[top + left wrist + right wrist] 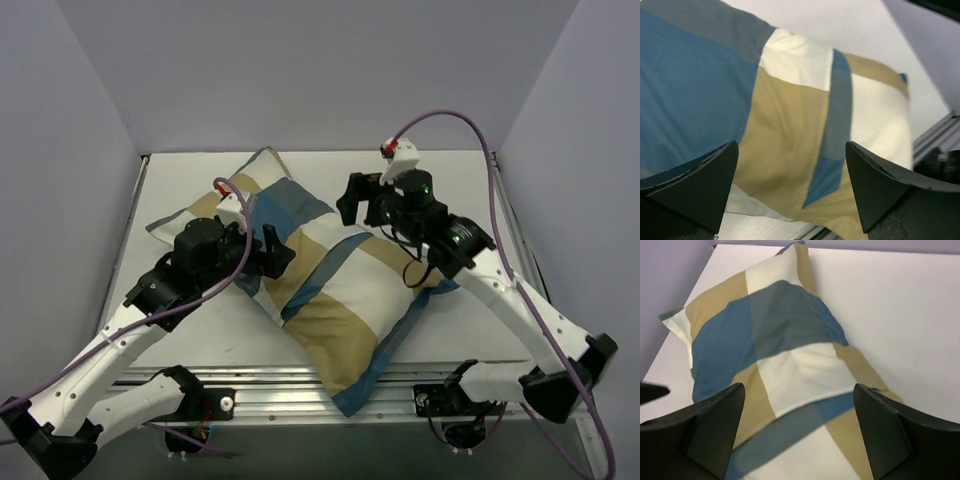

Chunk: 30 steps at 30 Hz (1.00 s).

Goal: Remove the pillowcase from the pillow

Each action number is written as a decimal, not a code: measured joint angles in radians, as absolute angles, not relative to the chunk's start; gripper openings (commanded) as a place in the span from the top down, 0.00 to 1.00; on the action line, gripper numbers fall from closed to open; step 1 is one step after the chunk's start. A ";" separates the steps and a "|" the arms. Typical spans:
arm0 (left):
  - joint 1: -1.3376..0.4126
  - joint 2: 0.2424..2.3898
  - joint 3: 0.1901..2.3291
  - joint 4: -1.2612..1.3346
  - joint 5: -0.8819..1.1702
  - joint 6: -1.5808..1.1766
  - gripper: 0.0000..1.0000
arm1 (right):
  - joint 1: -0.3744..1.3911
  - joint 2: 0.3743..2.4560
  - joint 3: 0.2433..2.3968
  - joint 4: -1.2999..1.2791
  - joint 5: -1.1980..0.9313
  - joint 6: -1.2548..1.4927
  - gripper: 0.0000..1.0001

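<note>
- Thin patchwork fabric pillowcase (330, 275): large blocks of mid-blue, slate grey-blue, tan-mustard and cream-white, set in a loose check. A blue strip runs along its near edge.
- Flat smooth tabletop (230, 330): plain white.
- Smooth enclosure walls (320, 70): pale lavender-grey, unpatterned.
- Jointed left arm (130, 340) and jointed right arm (530, 310): white links with black joints. Small green lights show on the right one.
- Thin looping cables (470, 125): purple, ending in a red plug on a white block.
- Left gripper (791, 165) and right gripper (799, 410): matte black fingers.
- Ribbed metal rail (300, 378): silver.
</note>
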<state>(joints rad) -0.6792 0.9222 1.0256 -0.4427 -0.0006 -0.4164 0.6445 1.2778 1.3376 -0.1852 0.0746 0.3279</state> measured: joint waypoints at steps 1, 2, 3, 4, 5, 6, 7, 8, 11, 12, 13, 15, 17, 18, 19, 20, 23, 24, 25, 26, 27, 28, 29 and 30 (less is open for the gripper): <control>-0.680 0.947 1.036 -0.446 -0.007 -0.397 0.03 | 0.655 1.249 1.319 -0.198 0.081 0.336 0.16; -0.680 0.976 1.048 -0.455 -0.022 -0.374 0.04 | 0.661 1.206 1.282 -0.207 0.093 0.350 0.17; -0.681 1.008 1.063 -0.458 -0.041 -0.350 0.04 | 0.663 1.167 1.243 -0.225 0.101 0.366 0.18; -0.682 1.041 1.079 -0.461 -0.068 -0.330 0.05 | 0.663 1.129 1.195 -0.250 0.107 0.385 0.18; -0.681 1.076 1.097 -0.460 -0.098 -0.315 0.05 | 0.664 1.103 1.153 -0.270 0.108 0.402 0.19; -0.675 1.115 1.121 -0.462 -0.129 -0.302 0.05 | 0.668 1.084 1.117 -0.283 0.108 0.419 0.19; -0.662 1.155 1.148 -0.456 -0.152 -0.294 0.05 | 0.670 1.062 1.068 -0.310 0.102 0.442 0.20; -0.641 1.201 1.176 -0.450 -0.168 -0.292 0.05 | 0.672 1.044 1.032 -0.334 0.093 0.460 0.20; -0.535 1.376 1.306 -0.434 -0.184 -0.304 0.05 | 0.691 0.998 0.952 -0.380 0.031 0.505 0.20; -0.500 1.439 1.358 -0.431 -0.187 -0.308 0.05 | 0.699 0.986 0.938 -0.388 0.002 0.517 0.20; -0.471 1.504 1.410 -0.424 -0.191 -0.311 0.05 | 0.712 0.979 0.929 -0.394 -0.030 0.525 0.20; -0.426 1.618 1.483 -0.410 -0.197 -0.320 0.05 | 0.733 0.984 0.927 -0.397 -0.083 0.530 0.19; -0.402 1.697 1.504 -0.410 -0.198 -0.339 0.05 | 0.743 1.006 0.926 -0.395 -0.110 0.530 0.18; -0.396 1.727 1.499 -0.422 -0.196 -0.354 0.05 | 0.745 1.024 0.925 -0.393 -0.111 0.530 0.18; -0.394 1.739 1.475 -0.422 -0.192 -0.366 0.05 | 0.739 1.044 0.924 -0.390 -0.113 0.527 0.17; -0.394 1.738 1.433 -0.412 -0.189 -0.383 0.05 | 0.723 1.068 0.923 -0.384 -0.114 0.522 0.18; -0.394 1.666 1.258 -0.346 -0.181 -0.439 0.05 | 0.601 1.157 0.923 -0.336 -0.141 0.490 0.21; -0.392 1.618 1.189 -0.330 -0.179 -0.462 0.05 | 0.545 1.195 0.926 -0.310 -0.146 0.479 0.22; -0.390 1.559 1.123 -0.319 -0.176 -0.490 0.05 | 0.499 1.236 0.936 -0.287 -0.147 0.468 0.22; -0.389 1.491 1.060 -0.315 -0.170 -0.516 0.05 | 0.466 1.279 0.954 -0.264 -0.146 0.458 0.22; -0.389 1.417 0.995 -0.307 -0.160 -0.541 0.05 | 0.442 1.324 0.981 -0.243 -0.145 0.446 0.22; -0.390 1.344 0.938 -0.318 -0.151 -0.564 0.05 | 0.429 1.365 1.015 -0.225 -0.142 0.433 0.22; -0.394 1.272 0.894 -0.340 -0.144 -0.585 0.04 | 0.424 1.410 1.061 -0.207 -0.140 0.416 0.22; -0.403 1.202 0.856 -0.369 -0.141 -0.607 0.04 | 0.425 1.443 1.102 -0.196 -0.138 0.401 0.22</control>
<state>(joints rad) -0.4026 1.2018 0.8562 -0.3695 -0.1413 -0.6071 0.4248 1.4433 1.1023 -0.1955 -0.1379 0.4007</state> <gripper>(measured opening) 0.953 0.781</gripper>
